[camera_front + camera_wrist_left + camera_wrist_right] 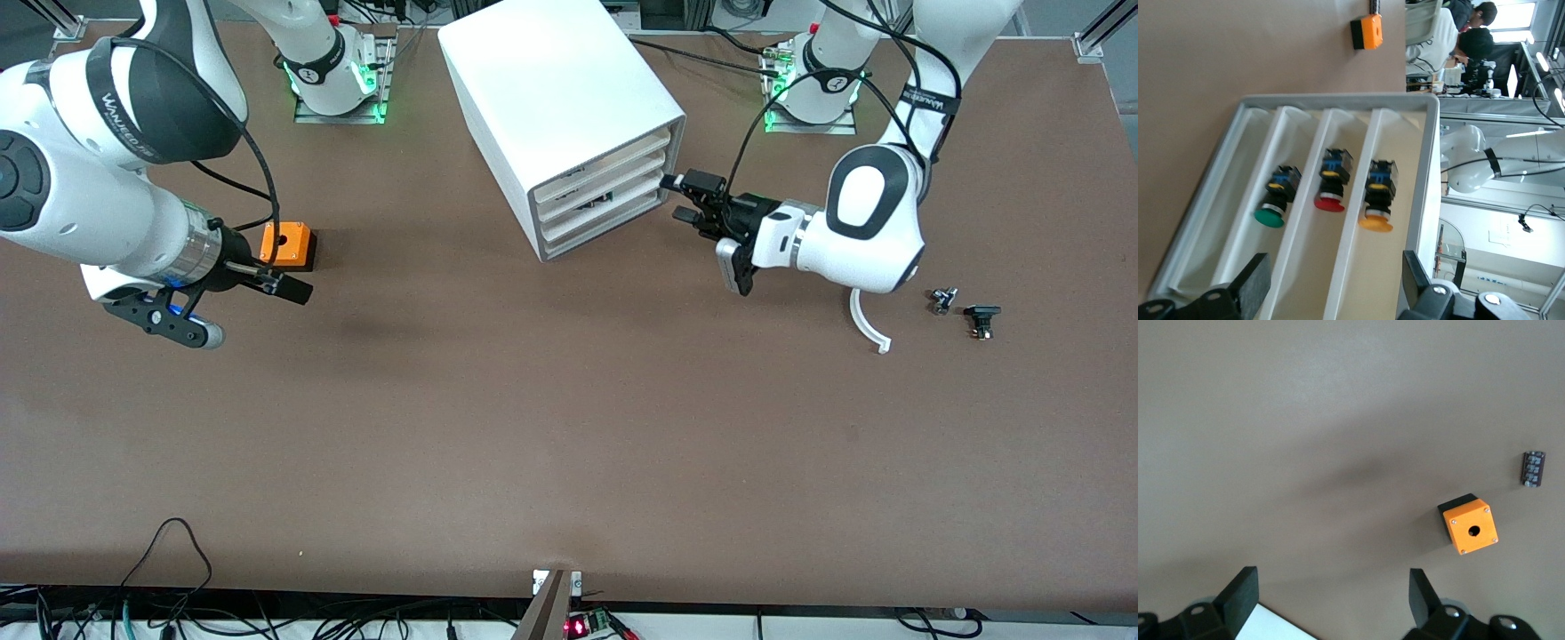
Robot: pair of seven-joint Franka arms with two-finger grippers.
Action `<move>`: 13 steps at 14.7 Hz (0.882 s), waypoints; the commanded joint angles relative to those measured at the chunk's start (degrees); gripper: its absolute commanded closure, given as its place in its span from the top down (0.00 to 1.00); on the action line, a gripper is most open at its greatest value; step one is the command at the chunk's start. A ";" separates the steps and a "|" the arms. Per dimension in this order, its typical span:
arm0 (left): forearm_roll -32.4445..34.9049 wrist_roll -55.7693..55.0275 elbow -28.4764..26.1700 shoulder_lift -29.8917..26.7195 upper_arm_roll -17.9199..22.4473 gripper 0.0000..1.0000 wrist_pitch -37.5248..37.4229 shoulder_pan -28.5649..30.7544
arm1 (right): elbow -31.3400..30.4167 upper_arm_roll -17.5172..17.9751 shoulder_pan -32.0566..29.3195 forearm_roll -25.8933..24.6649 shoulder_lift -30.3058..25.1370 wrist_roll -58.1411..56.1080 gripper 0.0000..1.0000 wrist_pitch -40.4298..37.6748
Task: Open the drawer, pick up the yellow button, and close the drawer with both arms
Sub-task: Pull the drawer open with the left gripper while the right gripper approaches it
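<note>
The white drawer cabinet (569, 98) stands between the arm bases, its four drawers (605, 200) pushed in. In the left wrist view I look into their fronts (1338, 133). The button (1376, 223) with the orange-yellow cap lies in the top drawer, beside a red-capped one (1329, 202) and a green-capped one (1269, 217) in the drawers below. My left gripper (685, 199) is open and empty just in front of the drawers, its fingers (1248, 283) apart from them. My right gripper (289, 286) is open and empty over the table beside the orange box (286, 244).
The orange box with a round hole also shows in the right wrist view (1469, 528), with a small dark ribbed block (1532, 469) near it. A white curved piece (867, 324) and two small dark parts (942, 300) (981, 320) lie toward the left arm's end.
</note>
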 commanded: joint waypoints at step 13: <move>-18.67 17.87 -17.72 -4.27 -5.59 0.52 3.07 0.27 | 4.75 -0.27 7.29 0.13 2.54 20.60 1.00 3.57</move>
